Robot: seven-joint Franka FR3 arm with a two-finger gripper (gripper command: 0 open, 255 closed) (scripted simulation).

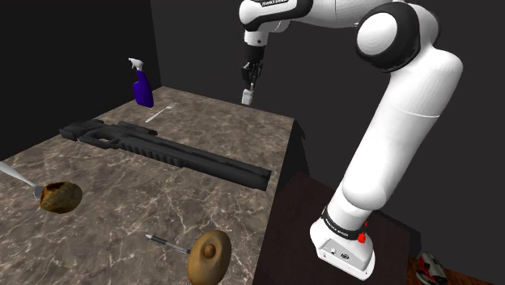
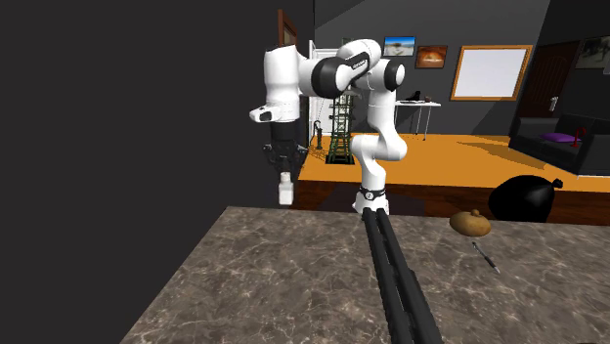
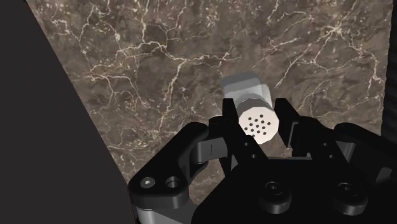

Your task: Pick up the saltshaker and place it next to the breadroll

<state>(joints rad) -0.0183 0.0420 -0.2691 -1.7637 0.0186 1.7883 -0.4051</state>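
So the black two-finger hand (image 3: 254, 121) is clenched on the small white saltshaker with the perforated round top (image 3: 259, 122), one finger pressed on each side. In the shoulder view the saltshaker (image 1: 248, 95) hangs upright under the hand (image 1: 248, 87) at roughly 12 o'clock in the frame, up in the air over the far edge of the brown marble-look desk (image 1: 121, 186) and not touching it. The second exterior view shows the same thing, with the saltshaker (image 2: 285, 189) clear of the desk (image 2: 274, 283) at about 11 o'clock. The tan-brown rounded bread roll with a little knob (image 1: 209, 256) sits at 6 o'clock near the desk's front corner, well apart from the saltshaker, which is at about its 12 to 1 o'clock. A thin dark tool with a metal tip (image 1: 166, 240) lies just beside the roll at its 10 o'clock. A long black rifle-shaped thing (image 1: 174, 151) stretches across the middle of the desk. There's a darker mottled brown lump (image 1: 61, 197) at 9 o'clock, a blue spray bottle with a white trigger (image 1: 143, 87) at 10 to 11 o'clock, and a silver fork (image 1: 162, 112) at the bottle's 4 o'clock.
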